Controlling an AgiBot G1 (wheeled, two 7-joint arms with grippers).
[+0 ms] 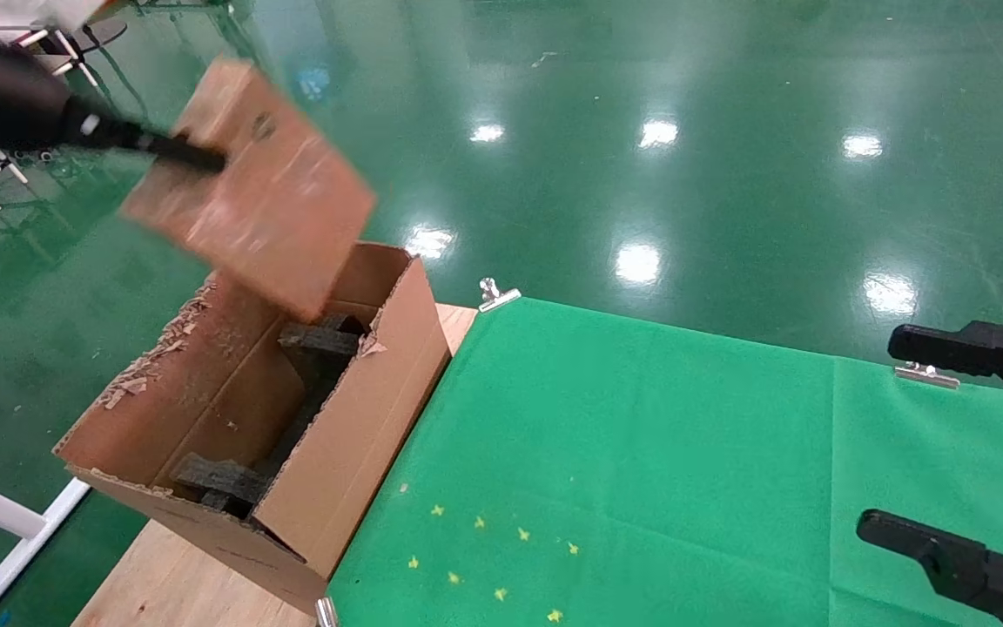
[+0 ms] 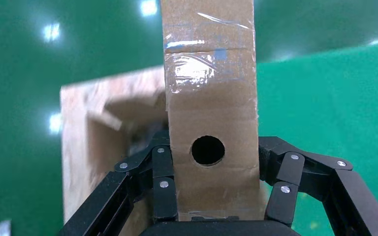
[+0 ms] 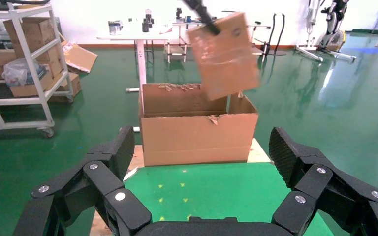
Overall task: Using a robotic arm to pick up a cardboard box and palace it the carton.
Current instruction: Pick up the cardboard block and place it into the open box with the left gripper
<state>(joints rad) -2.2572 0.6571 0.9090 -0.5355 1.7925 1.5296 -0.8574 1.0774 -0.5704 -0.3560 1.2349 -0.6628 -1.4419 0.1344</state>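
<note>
My left gripper (image 1: 197, 157) is shut on the small reddish-brown cardboard box (image 1: 249, 187) and holds it tilted in the air above the far end of the large carton (image 1: 353, 435). In the left wrist view the box's narrow face (image 2: 209, 113) with its round hole and glossy tape sits between my black fingers (image 2: 163, 184), the carton (image 2: 93, 147) blurred beneath. The carton is open, with ragged torn flaps and black foam blocks (image 1: 223, 483) inside. The right wrist view shows the box (image 3: 224, 54) over the carton (image 3: 197, 137). My right gripper (image 1: 945, 444) is open and empty at the table's right.
The carton stands on the left end of a wooden table (image 1: 179, 583) beside a green cloth (image 1: 641, 453) held by metal clips (image 1: 497, 296). Small yellow marks (image 1: 484, 557) dot the cloth. Green floor surrounds the table; shelves with boxes (image 3: 24, 59) stand beyond.
</note>
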